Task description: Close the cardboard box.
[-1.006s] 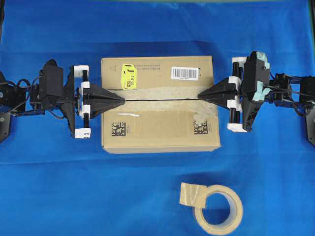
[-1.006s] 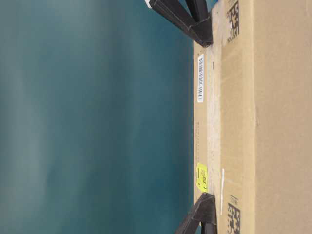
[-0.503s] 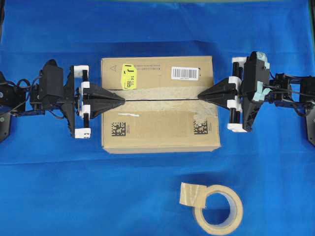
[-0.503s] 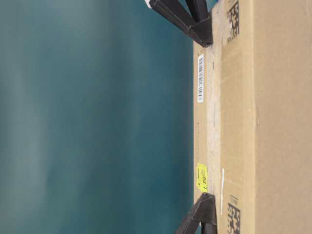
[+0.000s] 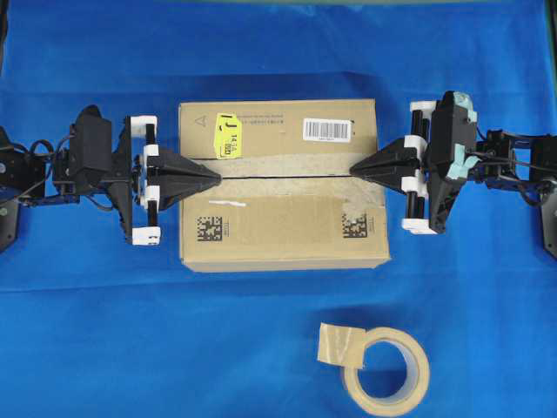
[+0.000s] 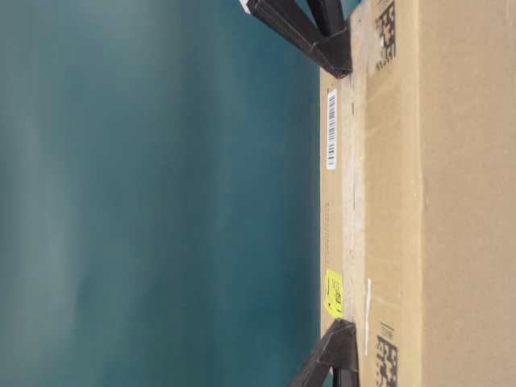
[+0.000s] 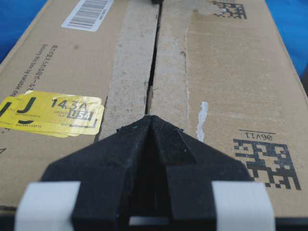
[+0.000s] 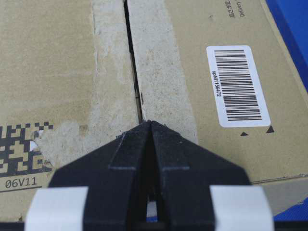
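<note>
The cardboard box [image 5: 283, 205] lies in the middle of the blue cloth with its top flaps folded flat and meeting along a centre seam [image 7: 154, 57]. A yellow sticker [image 5: 226, 136] and a barcode label [image 5: 327, 130] are on its far flap. My left gripper [image 5: 216, 177] is shut, its tip resting over the seam at the box's left end [image 7: 150, 117]. My right gripper [image 5: 352, 168] is shut too, its tip on the seam at the right end [image 8: 150, 122]. In the table-level view both gripper tips [image 6: 343, 56] [image 6: 343, 332] touch the box top [image 6: 355, 201].
A beige tape roll [image 5: 385, 370] with a loose tab lies on the blue cloth [image 5: 130, 331] in front of the box, toward the right. Both arms extend outward to the left and right edges.
</note>
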